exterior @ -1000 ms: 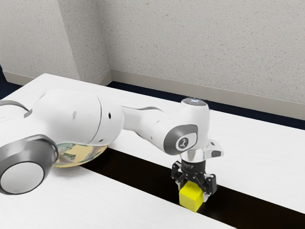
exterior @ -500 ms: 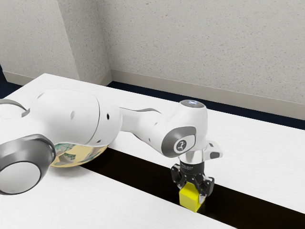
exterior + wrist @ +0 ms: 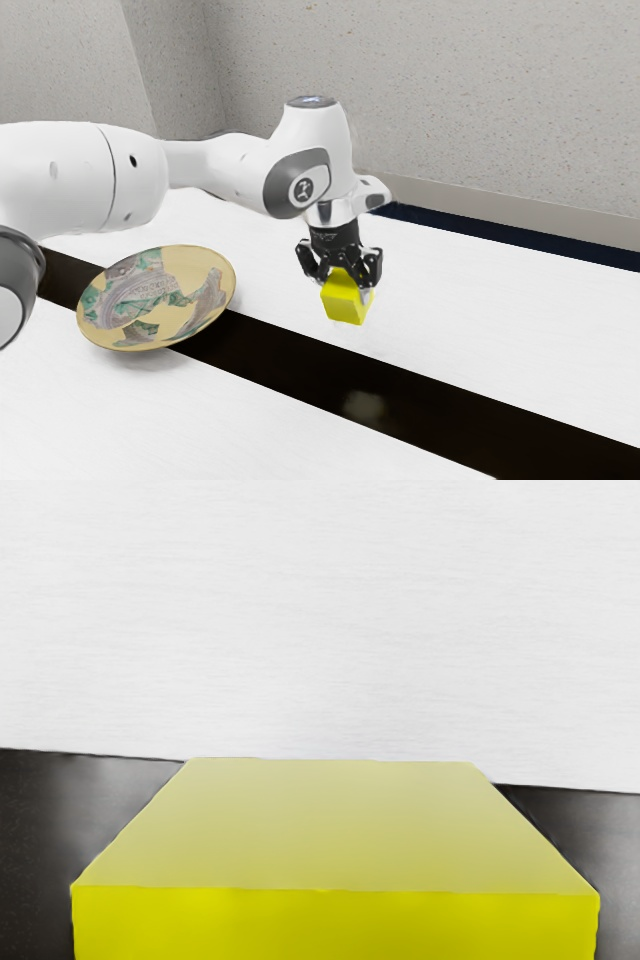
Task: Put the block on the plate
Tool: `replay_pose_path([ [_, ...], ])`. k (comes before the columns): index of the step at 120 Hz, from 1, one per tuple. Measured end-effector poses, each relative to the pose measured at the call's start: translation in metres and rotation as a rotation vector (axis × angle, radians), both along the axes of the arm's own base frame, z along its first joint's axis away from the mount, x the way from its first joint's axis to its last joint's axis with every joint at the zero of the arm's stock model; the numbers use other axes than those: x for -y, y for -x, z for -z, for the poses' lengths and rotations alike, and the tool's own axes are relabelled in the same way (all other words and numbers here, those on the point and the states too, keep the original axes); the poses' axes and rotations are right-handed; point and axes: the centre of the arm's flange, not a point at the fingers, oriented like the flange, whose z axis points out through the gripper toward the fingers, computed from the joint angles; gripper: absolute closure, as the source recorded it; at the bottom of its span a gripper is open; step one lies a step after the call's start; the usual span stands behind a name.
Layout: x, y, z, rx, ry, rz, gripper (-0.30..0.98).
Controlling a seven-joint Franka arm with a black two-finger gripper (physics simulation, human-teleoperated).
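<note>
The end effector (image 3: 343, 280) is gripping the yellow block (image 3: 345, 300), which is suspended above the counter (image 3: 480, 320). The plate (image 3: 160, 298), patterned and cream-coloured, lies toward the exterior view's left, apart from the block. A dark strip (image 3: 290, 362) crosses the counter beneath the plate.

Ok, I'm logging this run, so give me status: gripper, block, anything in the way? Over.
Gripper shut on yellow block. Block up off the table, not yet on the plate. No obstacle seen between block and plate.
</note>
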Motion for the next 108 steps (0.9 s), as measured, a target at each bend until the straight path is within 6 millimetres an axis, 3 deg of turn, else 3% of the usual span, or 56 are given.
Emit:
replay_pose_path([
  [8,-0.052,-0.004,-0.026,0.008,-0.007,-0.066,0.34],
  [19,-0.134,0.022,-0.044,-0.022,-0.018,-0.166,0.34],
  [31,-0.212,0.051,-0.045,-0.063,-0.026,-0.279,0.34],
  [45,-0.271,0.061,-0.040,-0.087,-0.036,-0.377,0.34],
  [63,-0.330,0.053,0.014,-0.161,-0.051,-0.485,0.34],
  [77,-0.355,0.050,0.036,-0.182,-0.049,-0.535,0.33],
  [98,-0.365,0.050,0.044,-0.181,-0.038,-0.554,0.17],
  [108,-0.365,0.047,0.036,-0.161,-0.036,-0.549,0.11],
])
